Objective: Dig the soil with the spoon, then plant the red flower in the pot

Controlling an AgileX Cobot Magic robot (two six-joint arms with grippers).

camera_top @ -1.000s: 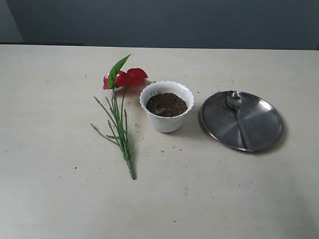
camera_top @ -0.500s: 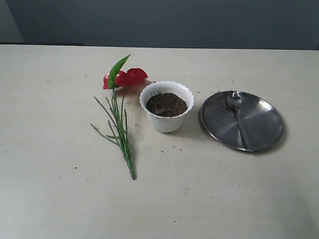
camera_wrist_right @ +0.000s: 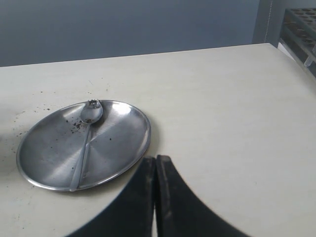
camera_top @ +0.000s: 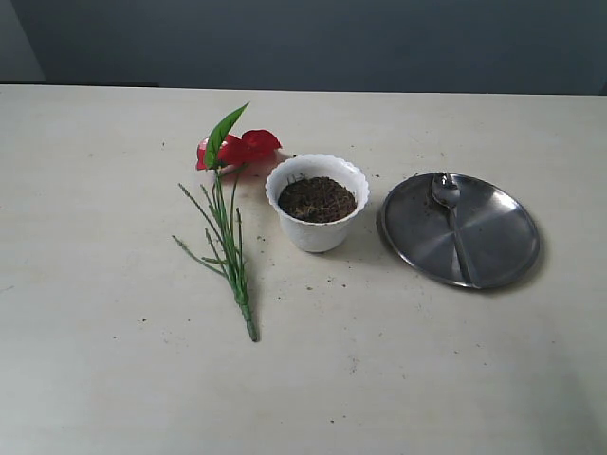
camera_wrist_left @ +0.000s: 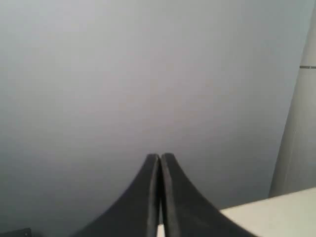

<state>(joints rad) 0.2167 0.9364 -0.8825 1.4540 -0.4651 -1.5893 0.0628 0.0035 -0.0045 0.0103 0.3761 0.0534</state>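
The white scalloped pot stands mid-table, filled with dark soil. To its left lies the red flower, bloom away from the camera, its green stems running toward the front. The spoon rests on the round steel plate to the right of the pot; the right wrist view also has the spoon on the plate. My right gripper is shut and empty, held well above the table, away from the plate. My left gripper is shut and empty, facing a grey wall. Neither arm appears in the exterior view.
Crumbs of soil dot the pale table around the pot and plate. A rack stands beyond the table's edge in the right wrist view. A dark wall runs behind the table's far edge.
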